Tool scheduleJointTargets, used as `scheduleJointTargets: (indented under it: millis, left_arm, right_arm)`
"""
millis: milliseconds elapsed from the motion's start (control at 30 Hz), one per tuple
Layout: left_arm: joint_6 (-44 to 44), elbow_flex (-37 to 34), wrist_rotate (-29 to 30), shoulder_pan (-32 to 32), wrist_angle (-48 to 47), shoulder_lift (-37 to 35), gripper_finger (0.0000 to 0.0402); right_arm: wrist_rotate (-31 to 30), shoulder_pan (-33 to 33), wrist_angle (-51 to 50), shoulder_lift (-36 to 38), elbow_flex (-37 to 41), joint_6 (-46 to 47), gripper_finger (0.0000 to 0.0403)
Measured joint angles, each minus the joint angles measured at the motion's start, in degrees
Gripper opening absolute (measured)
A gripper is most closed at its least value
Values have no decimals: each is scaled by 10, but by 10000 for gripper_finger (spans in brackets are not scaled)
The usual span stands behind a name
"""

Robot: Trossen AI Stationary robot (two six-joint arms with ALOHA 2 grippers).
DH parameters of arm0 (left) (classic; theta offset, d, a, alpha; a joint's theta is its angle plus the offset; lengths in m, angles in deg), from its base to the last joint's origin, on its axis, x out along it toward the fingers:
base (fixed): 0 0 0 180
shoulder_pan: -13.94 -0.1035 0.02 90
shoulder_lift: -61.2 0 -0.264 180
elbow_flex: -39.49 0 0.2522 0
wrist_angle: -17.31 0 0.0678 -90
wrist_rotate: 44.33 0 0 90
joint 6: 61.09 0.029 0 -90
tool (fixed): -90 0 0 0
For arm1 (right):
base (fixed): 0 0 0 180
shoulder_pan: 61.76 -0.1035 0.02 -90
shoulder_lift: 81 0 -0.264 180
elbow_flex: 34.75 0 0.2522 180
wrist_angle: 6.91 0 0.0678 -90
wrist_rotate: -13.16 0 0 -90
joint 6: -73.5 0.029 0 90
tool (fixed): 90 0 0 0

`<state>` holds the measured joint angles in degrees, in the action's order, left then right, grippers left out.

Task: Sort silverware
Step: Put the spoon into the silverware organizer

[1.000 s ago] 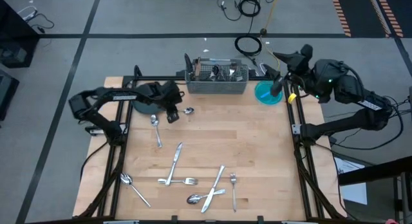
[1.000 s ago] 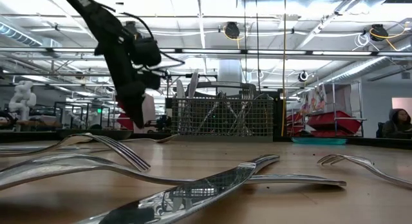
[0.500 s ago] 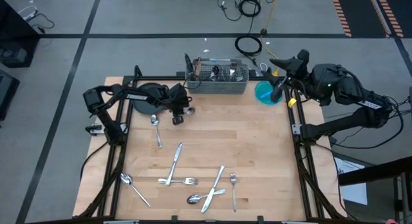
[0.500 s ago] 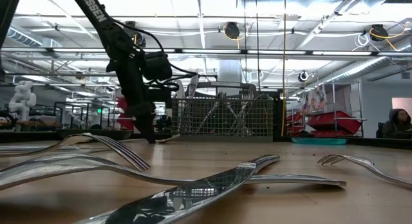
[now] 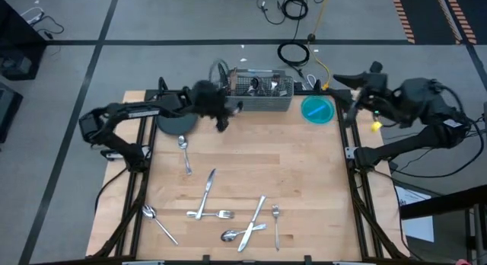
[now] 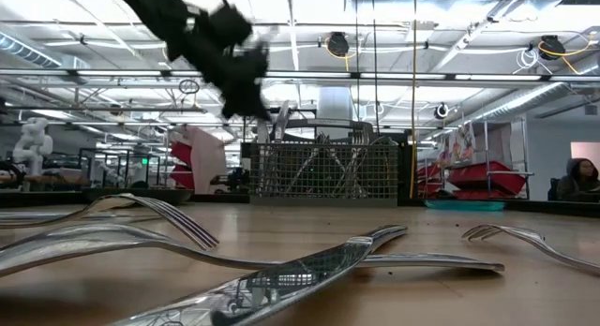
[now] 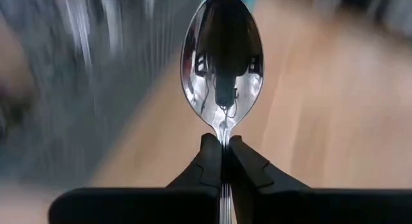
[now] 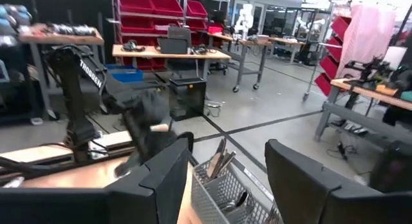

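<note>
My left gripper (image 7: 222, 141) is shut on a shiny spoon (image 7: 222, 63), raised above the table just in front of the grey wire-mesh caddy (image 5: 256, 94); it shows blurred in the high view (image 5: 225, 117) and low view (image 6: 242, 92). More silverware lies flat on the wooden table: a spoon (image 5: 184, 152), a knife (image 5: 206, 192), a fork (image 5: 217, 214) and several others near the front. The caddy holds some upright pieces. My right gripper (image 8: 225, 179) stands open and high beyond the table's far right corner (image 5: 344, 81), touching nothing. My left gripper pinches the spoon's handle just behind the bowl (image 7: 223, 135) between its two fingers (image 7: 207, 161). The fingers lie along the handle, and the bowl sticks out past the fingertips with its hollow face toward the wrist camera. The spoon is lifted clear of the table.
A dark round plate (image 5: 171, 124) sits at the far left beside the caddy. A blue dish (image 5: 318, 110) sits at the far right. Bare wood lies across the middle of the table (image 5: 281, 158). A black frame runs along both table sides.
My left gripper has dropped onto the spoon lying beside the dark plate, taken hold of it, then risen quickly toward the caddy and tipped more level; that spoon has left the table. My right gripper has swung away from the blue dish toward the table's right edge.
</note>
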<state>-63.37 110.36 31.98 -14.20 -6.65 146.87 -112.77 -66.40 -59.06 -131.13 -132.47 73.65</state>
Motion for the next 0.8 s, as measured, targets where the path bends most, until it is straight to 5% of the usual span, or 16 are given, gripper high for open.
scheduleJointTargets:
  millis: [167,367,700,800]
  left_arm:
    - [-63,13,96,14,326,-37,13]
    - [40,10,290,41,585,24,13]
    - [108,35,538,74,687,179,13]
    - [141,56,551,79,696,216,13]
  right_arm:
    - [-1,-9,-38,32,0,39,187]
    - [0,-13,-53,38,-1,52,187]
    - [0,-14,-70,39,-1,52,187]
    - [1,-14,-76,38,-1,52,187]
